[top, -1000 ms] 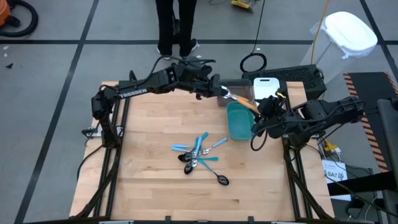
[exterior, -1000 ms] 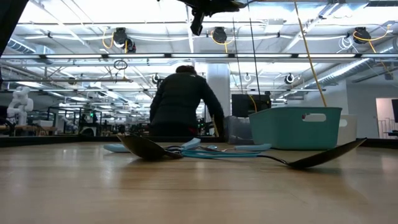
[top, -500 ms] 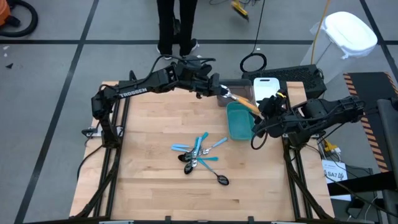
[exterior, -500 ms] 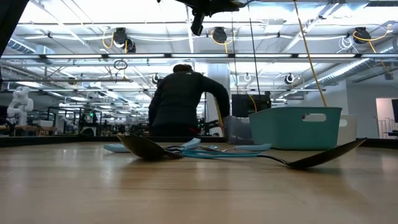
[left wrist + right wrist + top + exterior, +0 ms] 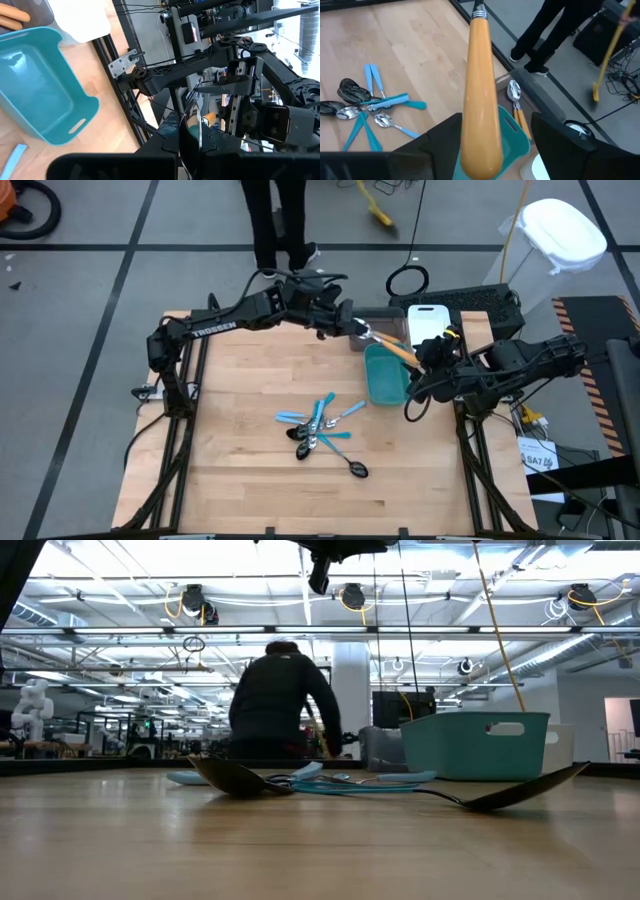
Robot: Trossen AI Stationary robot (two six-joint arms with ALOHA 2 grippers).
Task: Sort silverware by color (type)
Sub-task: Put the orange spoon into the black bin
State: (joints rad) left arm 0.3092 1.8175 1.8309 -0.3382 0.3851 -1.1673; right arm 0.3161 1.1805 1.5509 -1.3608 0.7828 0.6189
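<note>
Orange plastic forms the rounded handle of the utensil (image 5: 385, 344) that hangs over the far rim of the teal bin (image 5: 384, 377); a dark collar joins it to a silver head. The left tool (image 5: 356, 328) is clamped shut on that head, just beyond the bin's far end. The right tool (image 5: 418, 376) sits at the bin's right rim with its fingers spread apart, the orange handle lying between them without a visible grip. In the right wrist view a second orange-handled spoon (image 5: 516, 106) lies just past the teal bin's far end. The rest of the silverware (image 5: 322, 431), light-blue handles crossed with dark spoons, lies in a heap on the wooden table (image 5: 240, 400) well to the left of the bin and nearer the front edge. Since a second ago the arms and the heap have hardly shifted; the person (image 5: 278, 700) behind the table has moved a little to the left.
</note>
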